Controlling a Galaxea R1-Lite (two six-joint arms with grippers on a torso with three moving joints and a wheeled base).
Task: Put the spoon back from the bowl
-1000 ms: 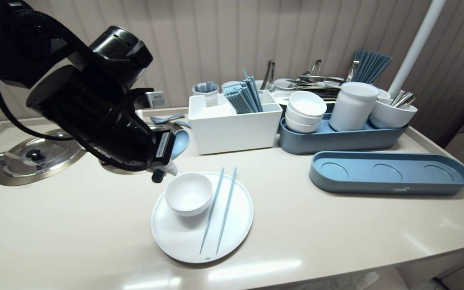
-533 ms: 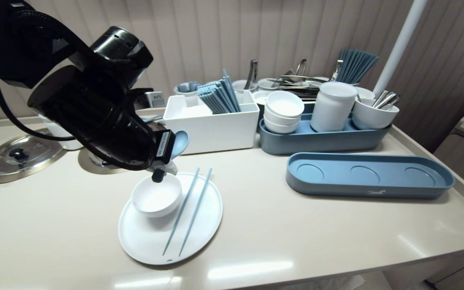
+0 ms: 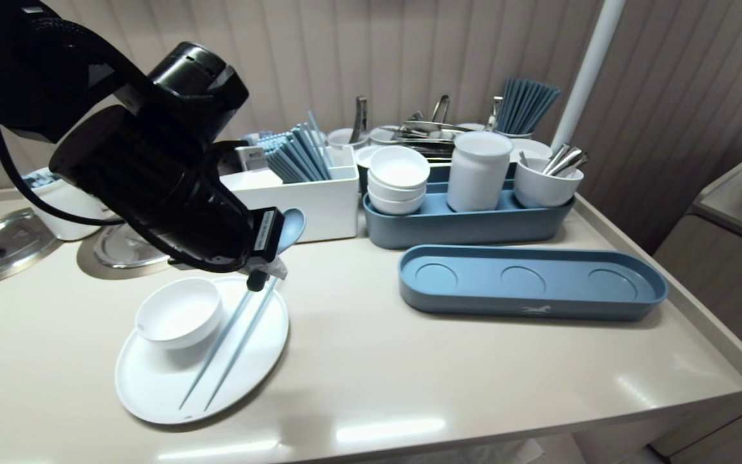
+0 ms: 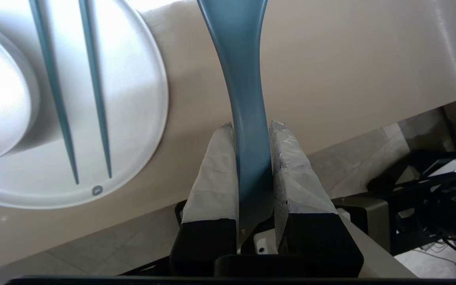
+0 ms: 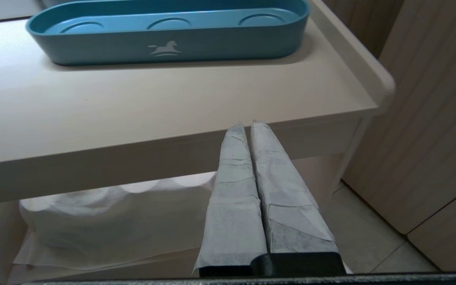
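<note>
right gripper [image 5: 249, 124] parked below the front edge of the beige table [image 3: 442, 374], fingers [image 5: 232, 198] pressed together; head view slid sideways, so camera moved, not the round white plate [image 3: 152, 386], and by its far rim left gripper [image 4: 250, 126] still pinches the slate-blue plastic spoon [image 4: 236, 59] by its handle.

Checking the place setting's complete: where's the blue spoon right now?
In the head view's left half, the blue spoon is clamped by its handle in the left gripper, above the table by the white plate and its chopsticks.
</note>
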